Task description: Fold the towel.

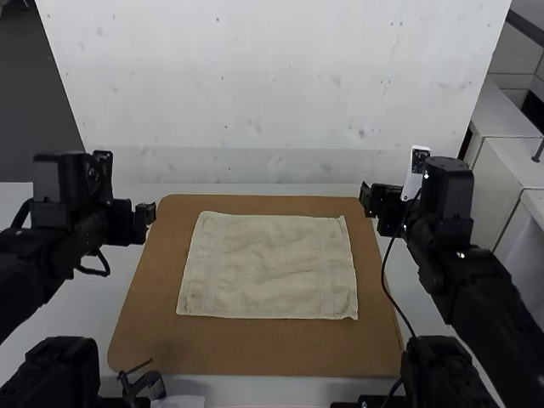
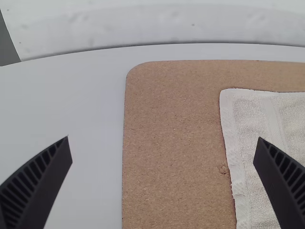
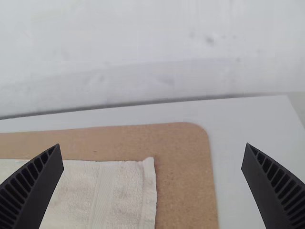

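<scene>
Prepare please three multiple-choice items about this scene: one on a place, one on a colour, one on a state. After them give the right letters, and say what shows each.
1. Where does the towel lie?
A) Beside the board
B) On the board
C) Under the board

2. What colour is the board?
A) Green
B) Black
C) Brown

3. In what state is the towel?
A) Spread out
B) Rolled up
C) Bunched into a ball

Right letters:
1: B, because the high view shows the board's surface around the towel on every side.
2: C, because its bare border looks brown in all three views.
3: A, because its four corners lie well apart in the high view, with only mild wrinkles between them.
</scene>
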